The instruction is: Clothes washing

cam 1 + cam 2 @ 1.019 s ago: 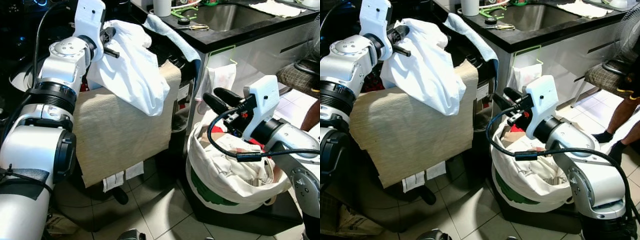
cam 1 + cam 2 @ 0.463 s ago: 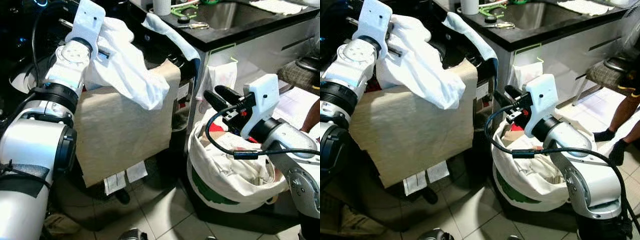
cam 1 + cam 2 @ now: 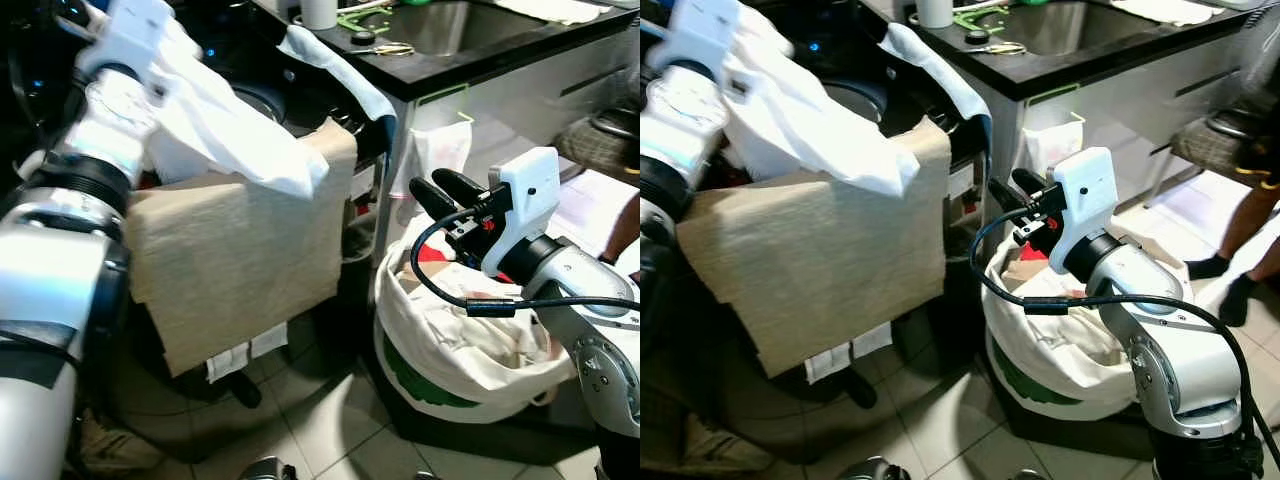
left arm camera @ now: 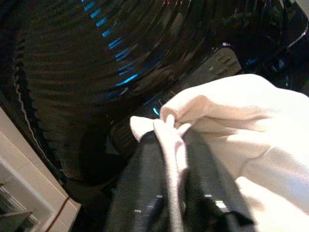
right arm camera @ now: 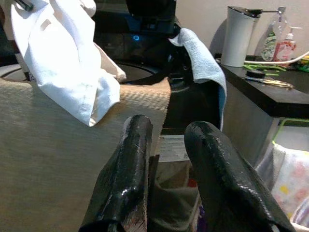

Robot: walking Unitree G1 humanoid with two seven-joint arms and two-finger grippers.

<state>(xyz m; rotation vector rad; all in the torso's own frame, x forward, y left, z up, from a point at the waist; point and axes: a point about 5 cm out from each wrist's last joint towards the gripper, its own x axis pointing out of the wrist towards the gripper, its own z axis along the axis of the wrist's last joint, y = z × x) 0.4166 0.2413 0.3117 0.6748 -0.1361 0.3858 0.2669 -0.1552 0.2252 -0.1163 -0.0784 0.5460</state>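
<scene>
Now | L gripper point(image 4: 169, 145) clamped on white garment point(image 3: 225, 125), held high over washer drum point(image 4: 96, 63) | R gripper point(image 5: 169, 159) fingers slightly apart, empty, above laundry bag point(image 3: 450, 350)

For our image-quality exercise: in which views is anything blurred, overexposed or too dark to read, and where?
Left eye view: the left arm is motion-blurred and washed out, while the right gripper is sharp. Right eye view: much the same, with the white garment glaring. Left wrist view: dark washer lid, blue glints, garment overexposed. Right wrist view: well lit, but the near fingers are soft.
</scene>
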